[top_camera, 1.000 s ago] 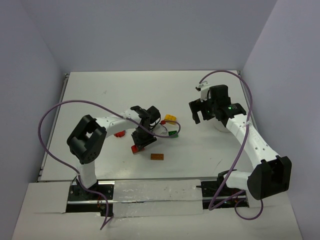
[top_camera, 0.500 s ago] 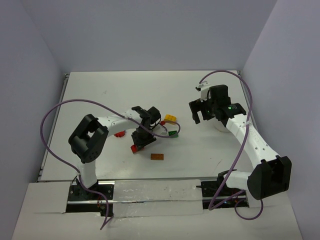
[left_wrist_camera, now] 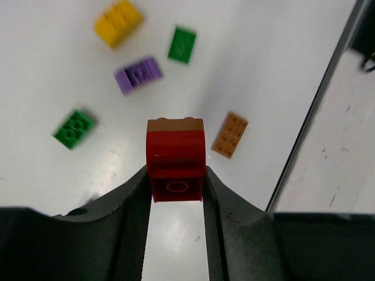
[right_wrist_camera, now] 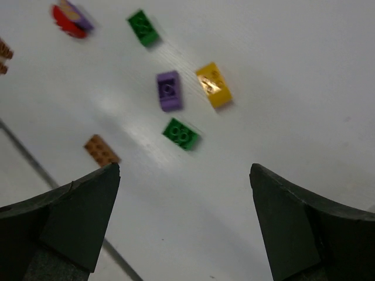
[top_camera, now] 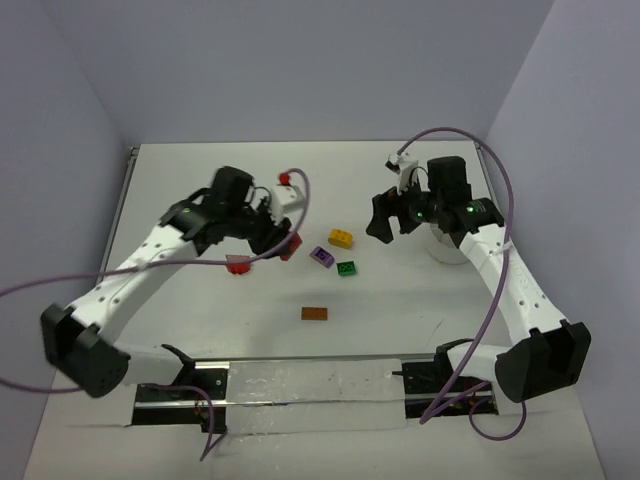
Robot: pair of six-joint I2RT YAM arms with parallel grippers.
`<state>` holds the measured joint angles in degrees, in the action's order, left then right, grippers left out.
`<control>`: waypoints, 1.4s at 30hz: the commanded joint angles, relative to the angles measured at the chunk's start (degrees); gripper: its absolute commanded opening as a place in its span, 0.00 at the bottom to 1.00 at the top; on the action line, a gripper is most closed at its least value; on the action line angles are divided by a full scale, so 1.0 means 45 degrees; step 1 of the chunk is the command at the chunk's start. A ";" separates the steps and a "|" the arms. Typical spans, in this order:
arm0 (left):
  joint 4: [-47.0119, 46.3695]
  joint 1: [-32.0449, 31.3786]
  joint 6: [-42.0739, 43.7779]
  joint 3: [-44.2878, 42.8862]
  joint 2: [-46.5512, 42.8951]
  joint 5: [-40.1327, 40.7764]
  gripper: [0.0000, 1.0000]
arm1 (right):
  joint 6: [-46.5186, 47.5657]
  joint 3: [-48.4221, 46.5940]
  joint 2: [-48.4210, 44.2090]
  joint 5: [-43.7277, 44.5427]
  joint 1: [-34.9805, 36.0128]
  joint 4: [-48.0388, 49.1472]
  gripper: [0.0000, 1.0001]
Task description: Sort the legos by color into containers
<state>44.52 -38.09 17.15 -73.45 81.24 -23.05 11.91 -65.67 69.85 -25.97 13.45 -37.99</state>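
My left gripper (top_camera: pixel 287 241) is shut on a red brick (left_wrist_camera: pixel 176 161), held above the table between both fingers. A second red brick (top_camera: pixel 238 265) lies just left of it. Ahead of it lie a yellow brick (top_camera: pixel 340 238), a purple brick (top_camera: pixel 321 256), a green brick (top_camera: pixel 346 268) and an orange-brown brick (top_camera: pixel 314 313). The left wrist view shows a second green brick (left_wrist_camera: pixel 74 129). My right gripper (top_camera: pixel 380 226) is open and empty (right_wrist_camera: pixel 184 170), above the table to the right of the yellow brick. The white cup (top_camera: pixel 446 249) stands behind the right arm, mostly hidden.
A metal strip (top_camera: pixel 300 382) runs along the table's near edge between the arm bases. Purple cables (top_camera: pixel 500 200) loop over both arms. Walls close the table at the back and on both sides.
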 commanded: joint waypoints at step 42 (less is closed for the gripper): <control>-0.5311 0.1921 -0.2672 0.2806 -0.3406 -1.0484 0.00 | 0.0358 -0.5396 0.2534 -0.6903 0.5833 -0.2149 0.85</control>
<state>23.08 -29.76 4.93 -60.76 66.02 -67.60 12.26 -86.23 79.85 -55.60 38.67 -45.83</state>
